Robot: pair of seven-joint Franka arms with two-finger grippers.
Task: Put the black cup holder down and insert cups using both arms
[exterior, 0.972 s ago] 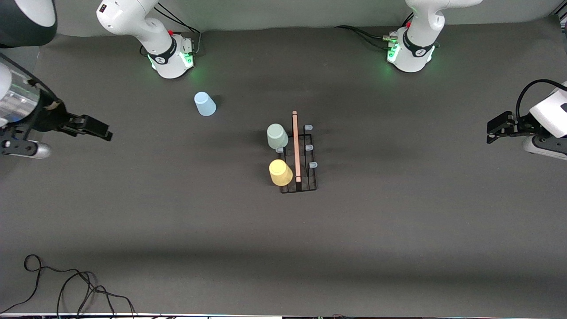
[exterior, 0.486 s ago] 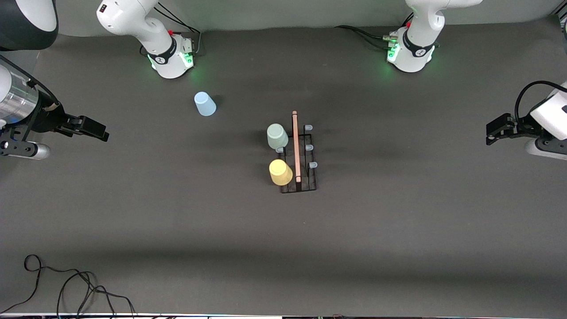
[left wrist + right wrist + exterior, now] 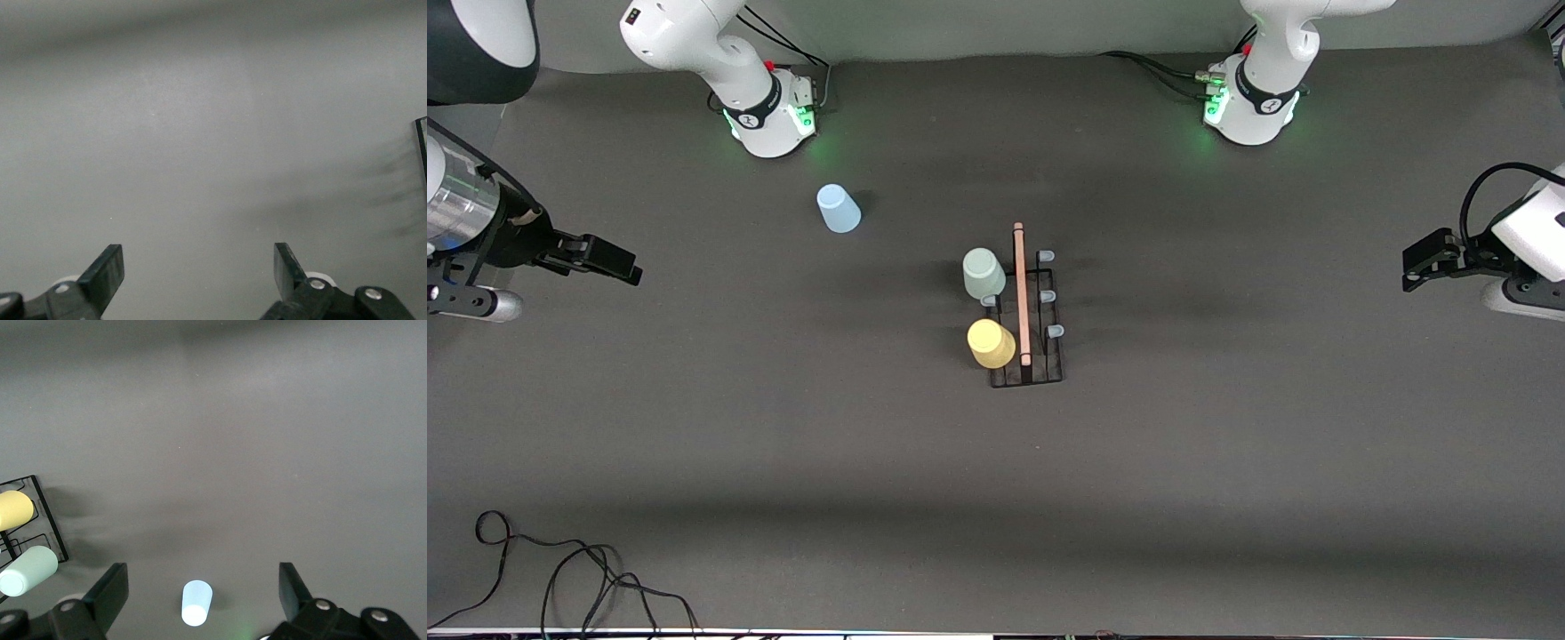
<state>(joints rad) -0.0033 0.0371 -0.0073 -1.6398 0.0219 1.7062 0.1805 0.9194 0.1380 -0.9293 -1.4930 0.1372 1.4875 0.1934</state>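
Rack: one black cup holder [image 3: 1025, 320] stands in the middle of the table.
Cups: three. The green cup [image 3: 983, 272] and the yellow cup [image 3: 991, 345] sit on the rack. The blue cup [image 3: 838, 209] stands alone, near the right arm's base.
Left gripper [image 3: 1421, 264]: wide apart fingers, holding nothing, over its table end.
Right gripper [image 3: 609, 261]: wide apart too, holding nothing, over its end.

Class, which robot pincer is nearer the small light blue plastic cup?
Right. The right pincer hovers at the right arm's table end, the end nearer the light blue plastic cup; the left pincer hovers at the other end.
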